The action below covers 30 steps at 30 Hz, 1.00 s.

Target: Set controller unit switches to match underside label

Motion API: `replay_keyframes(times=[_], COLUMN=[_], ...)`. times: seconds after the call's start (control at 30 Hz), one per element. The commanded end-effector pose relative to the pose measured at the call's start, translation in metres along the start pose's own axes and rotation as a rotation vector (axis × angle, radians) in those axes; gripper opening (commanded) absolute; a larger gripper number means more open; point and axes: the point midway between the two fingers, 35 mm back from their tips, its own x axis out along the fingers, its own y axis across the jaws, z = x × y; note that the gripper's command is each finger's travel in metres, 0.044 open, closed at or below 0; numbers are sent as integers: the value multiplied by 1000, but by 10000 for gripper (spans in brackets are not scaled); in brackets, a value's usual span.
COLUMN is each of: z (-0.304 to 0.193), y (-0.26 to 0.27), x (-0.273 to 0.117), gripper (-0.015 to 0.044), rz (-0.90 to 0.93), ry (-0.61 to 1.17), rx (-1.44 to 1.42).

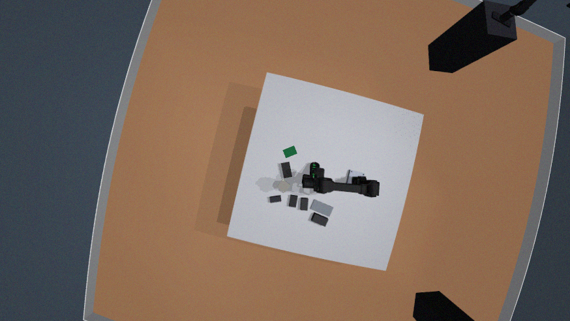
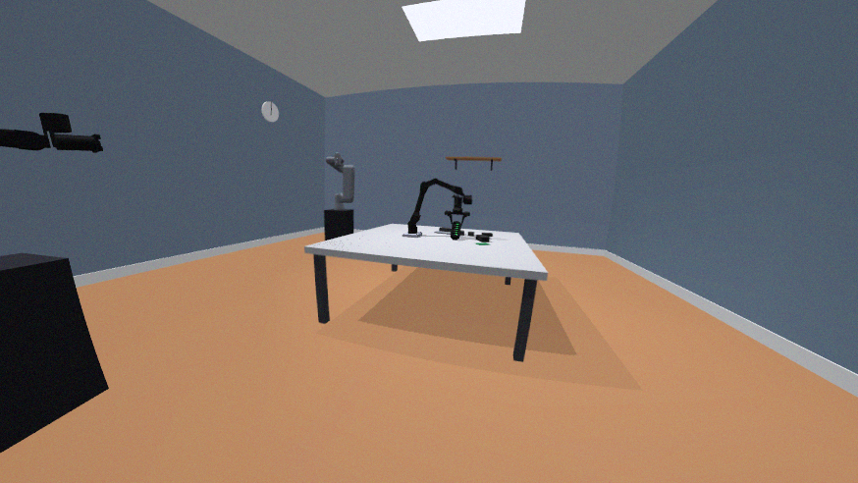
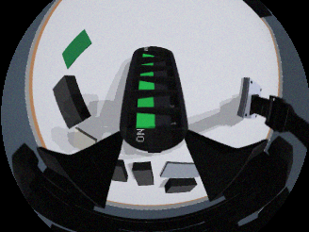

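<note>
Clenched around the switch box [image 1: 314, 169] [image 2: 455, 230] [image 3: 162, 101], the claw [image 1: 316, 174] [image 2: 455, 222] [image 3: 154, 134] holds it upright above the middle of the counter [image 1: 338, 119] [image 2: 420, 254] [image 3: 212, 57], left of scattered parts, likely to expose its underside label.

"ON" in white, rotated, at near end of the controller unit [image 2: 455, 230] [image 3: 153, 108], beside the green ends (wrist view); small "1" next to the nearest switch [image 3: 146, 121]; marks by the other switches too small to read; tiny white lettering at the unit's far end, blurred; wall clock [image 2: 270, 111], numerals not legible.
</note>
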Motion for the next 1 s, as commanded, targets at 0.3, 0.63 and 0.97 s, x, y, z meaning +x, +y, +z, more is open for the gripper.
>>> replay_keyframes(times=[0.3,0.63,0.97], z=[-10,-16,-22], y=[0,0,0], x=[6,11,16], gripper=[336,336,336], rz=[-2,-2,-2], ry=[9,10,10], rx=[4,4,4])
